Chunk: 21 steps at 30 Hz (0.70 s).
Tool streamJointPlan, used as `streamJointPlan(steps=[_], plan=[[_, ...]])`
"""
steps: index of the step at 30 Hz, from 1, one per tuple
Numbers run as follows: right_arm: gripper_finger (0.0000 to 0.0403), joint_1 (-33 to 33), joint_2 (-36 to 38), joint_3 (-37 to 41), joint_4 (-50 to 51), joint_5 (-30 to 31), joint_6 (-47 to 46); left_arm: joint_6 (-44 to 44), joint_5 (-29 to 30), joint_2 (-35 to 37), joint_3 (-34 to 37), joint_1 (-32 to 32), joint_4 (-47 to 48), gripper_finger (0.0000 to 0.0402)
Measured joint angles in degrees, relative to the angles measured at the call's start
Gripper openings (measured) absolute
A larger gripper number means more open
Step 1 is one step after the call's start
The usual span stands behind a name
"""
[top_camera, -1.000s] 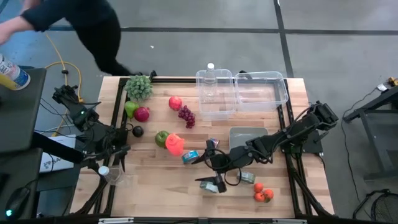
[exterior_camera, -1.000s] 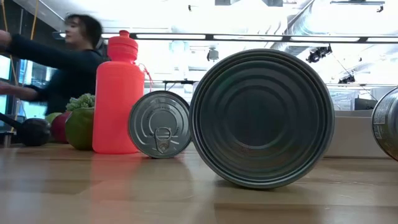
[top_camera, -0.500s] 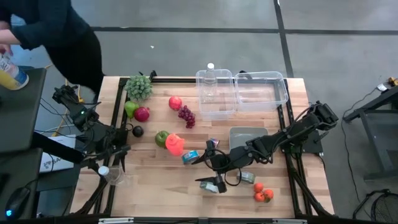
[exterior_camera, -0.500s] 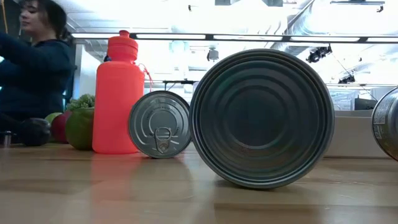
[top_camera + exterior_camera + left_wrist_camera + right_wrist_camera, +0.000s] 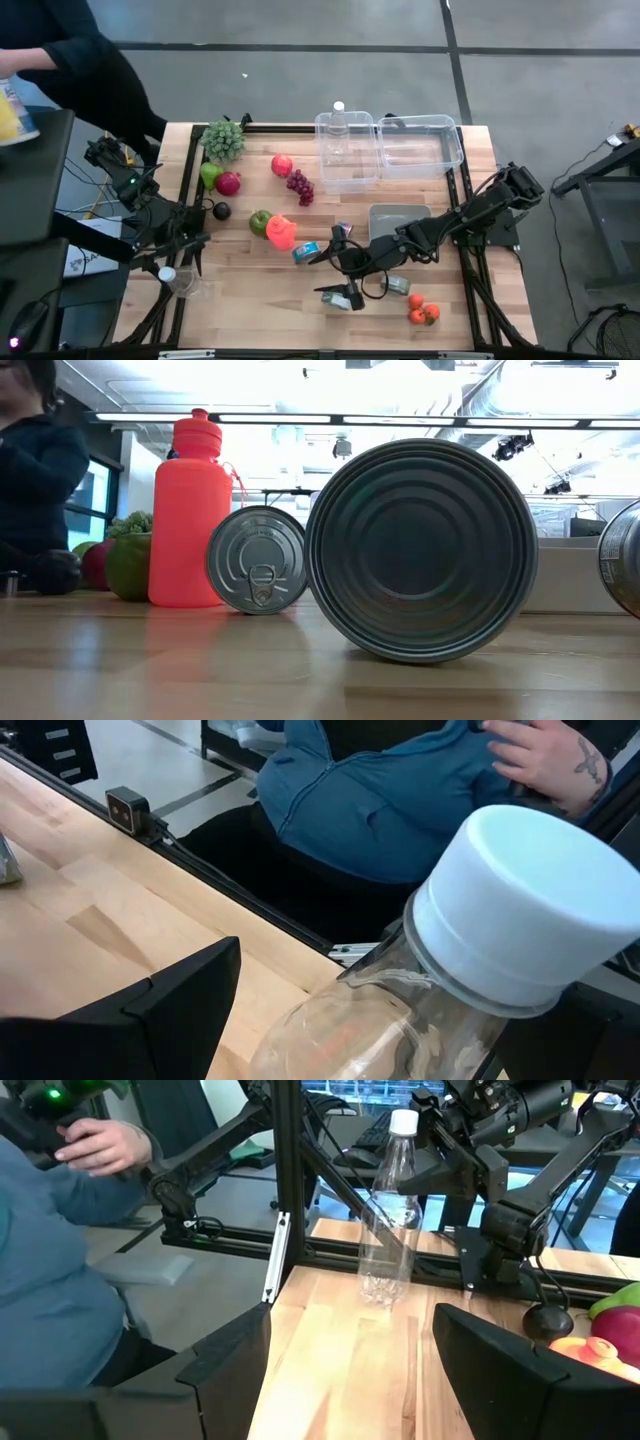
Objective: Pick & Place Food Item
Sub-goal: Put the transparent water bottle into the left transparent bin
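Only the person [image 5: 60,60] off the tabletop [image 5: 250,290] edge shifted; both arms sat frozen. Left tool [image 5: 180,268] is spread wide around a clear bottle [image 5: 172,277] at the tabletop's left front corner. Right tool [image 5: 345,270] gapes empty mid-tabletop between tin cans [image 5: 306,252].

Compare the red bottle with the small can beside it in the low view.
The red bottle stands upright; the small can lies on its side, pull-tab end facing the camera. The bottle is opaque red and taller; the can is blue-labelled with a grey metal end, and shorter. Both rest on the wooden table.
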<state>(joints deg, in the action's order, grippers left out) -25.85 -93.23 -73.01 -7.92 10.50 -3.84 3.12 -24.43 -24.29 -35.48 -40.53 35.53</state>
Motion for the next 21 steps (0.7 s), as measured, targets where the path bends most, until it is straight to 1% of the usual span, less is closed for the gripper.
streamJointPlan(steps=[4,13,21], plan=[[0.027,0.0,0.0,0.0,0.0,0.0,-0.5,0.8,0.0,0.0,0.0,0.0,0.0,0.0362],[0.027,0.9,0.0,0.0,0.0,0.0,-0.6,-6.1,0.6,0.0,0.0,0.0,1.3,0.0362],[0.027,0.9,0.0,0.0,0.4,0.0,-0.9,-5.8,1.2,0.0,0.0,0.0,2.5,0.0362]])
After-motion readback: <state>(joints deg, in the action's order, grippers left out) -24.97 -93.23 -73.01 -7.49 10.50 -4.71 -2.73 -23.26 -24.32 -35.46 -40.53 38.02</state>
